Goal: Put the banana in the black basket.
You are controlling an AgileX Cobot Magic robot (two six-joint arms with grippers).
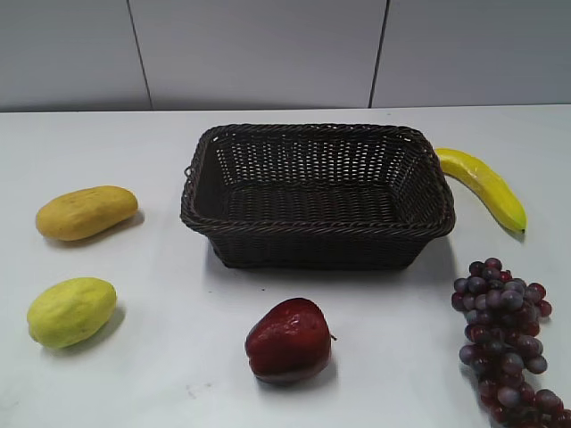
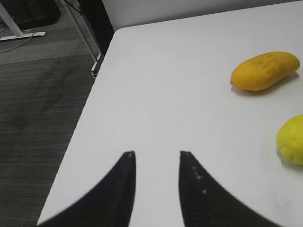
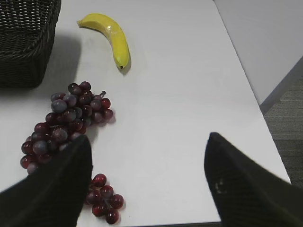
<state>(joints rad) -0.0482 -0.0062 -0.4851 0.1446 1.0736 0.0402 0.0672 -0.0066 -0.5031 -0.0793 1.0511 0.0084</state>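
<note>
The right gripper (image 3: 144, 182) hangs over the table's near right edge, its fingers wide apart and empty, with the grapes (image 3: 66, 125) just ahead. Beyond them lies the banana (image 3: 111, 37), its long axis running away toward the far left, just beside the black basket (image 3: 28, 42). The left gripper (image 2: 156, 189), fingers somewhat apart, sits by the left edge, well apart from it; the right arm is nearer.

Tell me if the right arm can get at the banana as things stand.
Probably yes. The banana lies bare on the table beside the black basket, ahead of the open right end effector; the grapes sit off to one side.
</note>
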